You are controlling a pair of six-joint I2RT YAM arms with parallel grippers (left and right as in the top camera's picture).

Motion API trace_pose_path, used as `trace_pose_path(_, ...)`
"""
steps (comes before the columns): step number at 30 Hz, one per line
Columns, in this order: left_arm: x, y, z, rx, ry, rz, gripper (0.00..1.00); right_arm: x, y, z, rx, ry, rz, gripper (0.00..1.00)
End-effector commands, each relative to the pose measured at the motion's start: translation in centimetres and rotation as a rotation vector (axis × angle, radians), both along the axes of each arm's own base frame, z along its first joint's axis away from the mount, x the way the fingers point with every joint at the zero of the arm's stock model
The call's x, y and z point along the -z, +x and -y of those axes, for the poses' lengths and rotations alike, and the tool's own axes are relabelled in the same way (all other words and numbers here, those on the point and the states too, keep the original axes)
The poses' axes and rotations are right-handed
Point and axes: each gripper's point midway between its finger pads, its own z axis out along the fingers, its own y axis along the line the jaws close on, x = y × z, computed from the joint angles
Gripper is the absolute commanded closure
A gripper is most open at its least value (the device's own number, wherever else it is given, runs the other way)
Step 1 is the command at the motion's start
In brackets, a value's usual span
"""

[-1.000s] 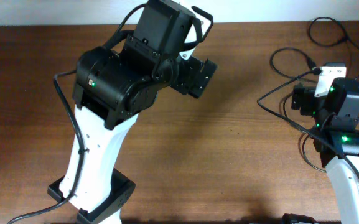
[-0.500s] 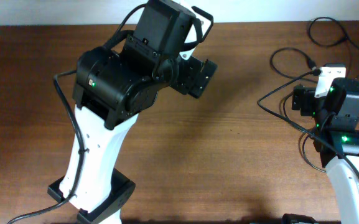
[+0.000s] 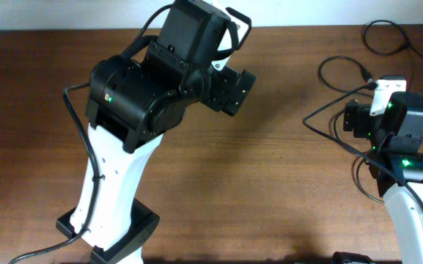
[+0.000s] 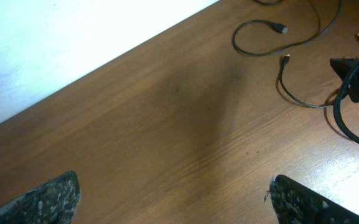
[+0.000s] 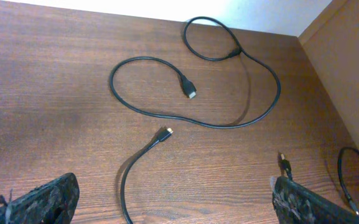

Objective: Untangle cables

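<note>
Cables: black, several, lying in loose loops on the desk near its far right corner.
Left end effector: released, fingers wide apart, holding nothing.
Right end effector: released, empty, above the cables.

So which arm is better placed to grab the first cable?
Right, likely. Loose cables lie just ahead of the open right claw; the left claw hangs over bare table, cables far off to one side.

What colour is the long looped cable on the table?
Black. The looped cable shows best in the right wrist view.
</note>
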Motion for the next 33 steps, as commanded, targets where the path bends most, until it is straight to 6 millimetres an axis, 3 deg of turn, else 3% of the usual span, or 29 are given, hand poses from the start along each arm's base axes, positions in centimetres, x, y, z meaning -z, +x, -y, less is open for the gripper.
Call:
trace_pose_path(1, -0.2, -0.2, -0.1, 0.012, 0.004, 0.005, 0.01, 0.4, 0.2, 0.0, 0.004, -0.006, -0.016, 0.02)
trace_pose_path(5, -0.2, -0.2, -0.1, 0.012, 0.004, 0.005, 0.01, 0.8, 0.1, 0.1, 0.006, -0.008, -0.03, 0.01)
trace_pose_path(9, -0.2, -0.2, -0.1, 0.012, 0.004, 0.005, 0.01, 2.1, -2.4, 0.0, 0.02, -0.005, -0.132, 0.02)
trace_pose_path(15, -0.2, -0.2, -0.1, 0.011, 0.004, 0.005, 0.01, -7.0, -4.3, -2.5, -0.007, 0.15, 0.245, 0.01)
trace_pose_path(19, -0.2, -0.2, -0.1, 0.012, 0.003, 0.006, 0.01, -9.9, -6.7, -2.9, -0.031, 0.126, 0.474, 0.01)
trace_pose_path(21, -0.2, -0.2, -0.1, 0.012, 0.004, 0.005, 0.01, -8.6, -8.3, -3.6, -0.065, 0.13, 0.533, 0.01)
trace_pose_path(26, -0.2, -0.2, -0.1, 0.012, 0.003, 0.006, 0.01, -2.1, -11.4, -4.4, -0.065, 0.229, 0.649, 0.02)
trace_pose_path(29, -0.2, -0.2, -0.1, 0.012, 0.003, 0.006, 0.01, 0.5, -11.7, -5.2, -0.096, 0.282, 0.654, 0.02)
trace_pose_path(33, -0.2, -0.2, -0.1, 0.012, 0.004, 0.005, 0.01, 2.5, -11.8, -5.5, -0.109, 0.295, 0.64, 0.01)
